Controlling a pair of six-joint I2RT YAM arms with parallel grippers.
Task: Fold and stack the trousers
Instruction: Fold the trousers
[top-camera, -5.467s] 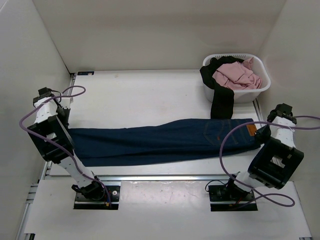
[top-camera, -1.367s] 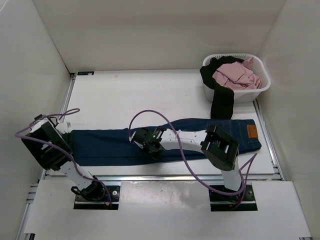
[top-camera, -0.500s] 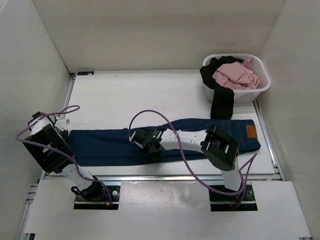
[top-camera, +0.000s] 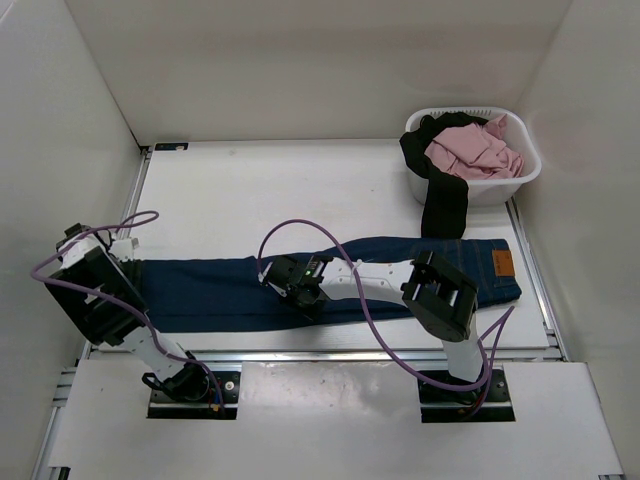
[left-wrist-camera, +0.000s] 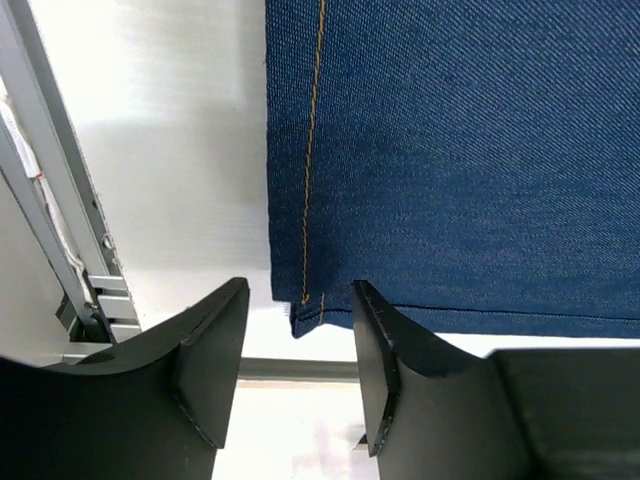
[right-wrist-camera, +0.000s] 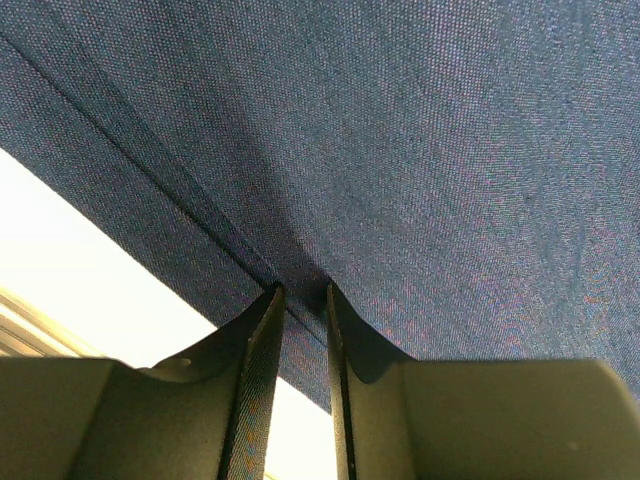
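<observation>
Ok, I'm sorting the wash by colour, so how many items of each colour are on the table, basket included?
navy jeans: 1
black garment: 1
pink garment: 1 (a bunched heap, counted as one)
white basket: 1
Total: 4

Bright, even light; soft shadows

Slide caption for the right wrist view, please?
Right gripper is poised, part open, at the trousers beside a seam, near their edge.
</observation>
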